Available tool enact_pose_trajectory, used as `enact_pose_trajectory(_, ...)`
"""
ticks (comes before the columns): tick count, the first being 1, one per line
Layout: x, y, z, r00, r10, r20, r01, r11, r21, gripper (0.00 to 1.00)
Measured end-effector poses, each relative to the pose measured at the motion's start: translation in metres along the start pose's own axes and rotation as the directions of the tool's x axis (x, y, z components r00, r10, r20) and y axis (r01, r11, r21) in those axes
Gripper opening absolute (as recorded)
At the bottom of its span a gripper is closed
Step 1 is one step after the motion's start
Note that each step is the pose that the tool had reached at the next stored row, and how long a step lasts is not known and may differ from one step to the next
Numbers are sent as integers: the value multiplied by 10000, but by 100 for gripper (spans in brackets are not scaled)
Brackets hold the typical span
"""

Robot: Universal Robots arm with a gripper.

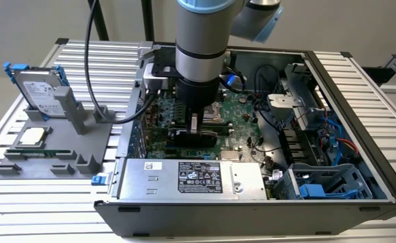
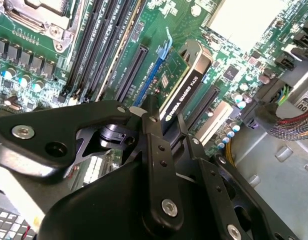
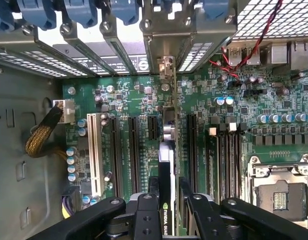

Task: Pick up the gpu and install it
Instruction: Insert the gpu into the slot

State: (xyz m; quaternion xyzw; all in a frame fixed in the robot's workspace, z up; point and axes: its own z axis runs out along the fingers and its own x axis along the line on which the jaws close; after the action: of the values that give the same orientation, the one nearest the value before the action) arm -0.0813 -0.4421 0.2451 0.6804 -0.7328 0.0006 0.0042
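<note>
While the arm reached straight down into the open computer case (image 1: 360, 167), the tool (image 3: 166, 197) was clenched on the gpu (image 3: 165, 165), its two fingers (image 3: 191, 210) pressing the thin card from either side near its upper edge. So the pick-up looked done: the card was off the surface and inside the case, held on edge over the green motherboard (image 3: 214, 125). In the first wrist view it ran in line with the long dark expansion slots (image 3: 132, 150), its silver bracket end toward the row of rear slot covers (image 3: 119, 45). In the second wrist view its lower edge sat at or just above a slot beside a blue one (image 2: 150, 75), and whether it was fully pressed home could not be told. I judged the install to be underway but unfinished, since the tool had not let go. Outside the case, in the exterior view, a grey holder (image 1: 56, 147) carried a hard drive (image 1: 39, 91).
</note>
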Motion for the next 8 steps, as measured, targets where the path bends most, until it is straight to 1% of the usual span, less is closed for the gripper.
enact_pose_trajectory(8, -1, 0, 8, 10000, 2, 8, -2, 10000, 6, 0)
